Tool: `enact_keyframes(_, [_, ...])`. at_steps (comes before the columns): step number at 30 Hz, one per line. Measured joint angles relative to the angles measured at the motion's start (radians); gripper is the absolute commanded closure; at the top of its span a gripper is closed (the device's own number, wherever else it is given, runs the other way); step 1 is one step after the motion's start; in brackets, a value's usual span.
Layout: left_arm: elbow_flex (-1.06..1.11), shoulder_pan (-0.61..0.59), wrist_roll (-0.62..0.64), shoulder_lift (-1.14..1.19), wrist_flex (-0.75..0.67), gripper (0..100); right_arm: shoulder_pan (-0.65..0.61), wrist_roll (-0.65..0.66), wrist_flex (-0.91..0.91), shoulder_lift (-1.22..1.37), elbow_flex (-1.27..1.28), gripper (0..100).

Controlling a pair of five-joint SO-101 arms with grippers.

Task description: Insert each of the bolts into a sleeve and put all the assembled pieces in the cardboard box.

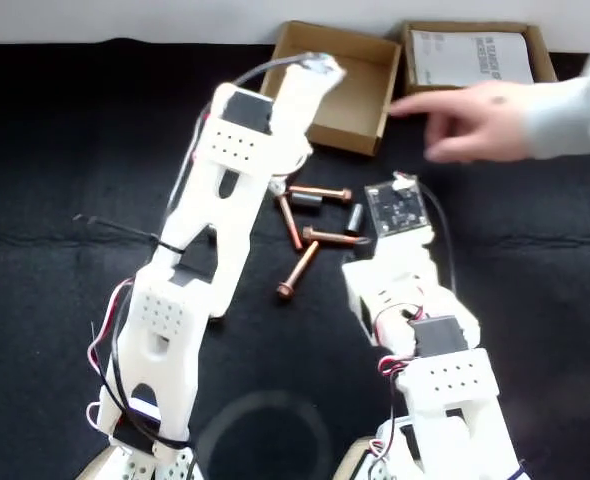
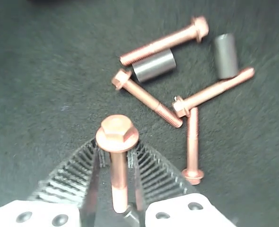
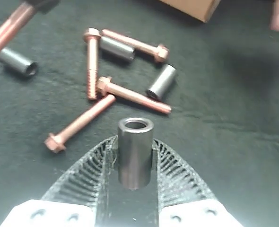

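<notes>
My left gripper (image 2: pixel 117 144) is shut on a copper bolt (image 2: pixel 117 165), whose hex head sticks out past the fingertips. My right gripper (image 3: pixel 135 142) is shut on a grey sleeve (image 3: pixel 135 153) that stands upright with its bore facing out. Between the two arms several loose copper bolts (image 1: pixel 299 268) and two grey sleeves (image 1: pixel 355 217) lie on the black mat. The right wrist view shows a third loose sleeve (image 3: pixel 17 61) off to one side. The open cardboard box (image 1: pixel 360 130) sits at the back of the table, beyond the left arm (image 1: pixel 237 170).
A person's hand (image 1: pixel 475 122) hovers at the back right and points toward the cardboard box. A second box (image 1: pixel 543 50) with a sheet of paper in it stands in the far right corner. Black mat (image 1: pixel 55 150) covers the table.
</notes>
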Motion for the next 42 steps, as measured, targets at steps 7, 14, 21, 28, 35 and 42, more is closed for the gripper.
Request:
enact_keyframes(7, [0.0, 0.0, 0.133, -0.121, 0.005, 99, -0.046, -0.121, -0.091, 0.0, 0.0, 99.2])
enact_keyframes(14, [0.0, 0.0, 0.229, -0.175, 0.006, 99, -0.054, -0.132, -0.15, 0.0, 0.017, 99.2])
enact_keyframes(21, [0.015, 0.0, 0.333, -0.235, 0.006, 99, -0.057, -0.132, -0.353, 0.002, 0.072, 99.2])
enact_keyframes(28, [0.276, 0.0, 0.376, -0.396, 0.006, 99, -0.071, -0.132, -0.453, 0.002, 0.077, 99.2])
enact_keyframes(35, [0.494, 0.04, 0.376, -0.601, -0.018, 99, -0.181, -0.132, -0.574, 0.002, 0.17, 99.2])
enact_keyframes(42, [0.723, 0.071, 0.311, -0.848, -0.209, 99, -0.209, -0.207, -0.598, 0.002, 0.195, 99.2])
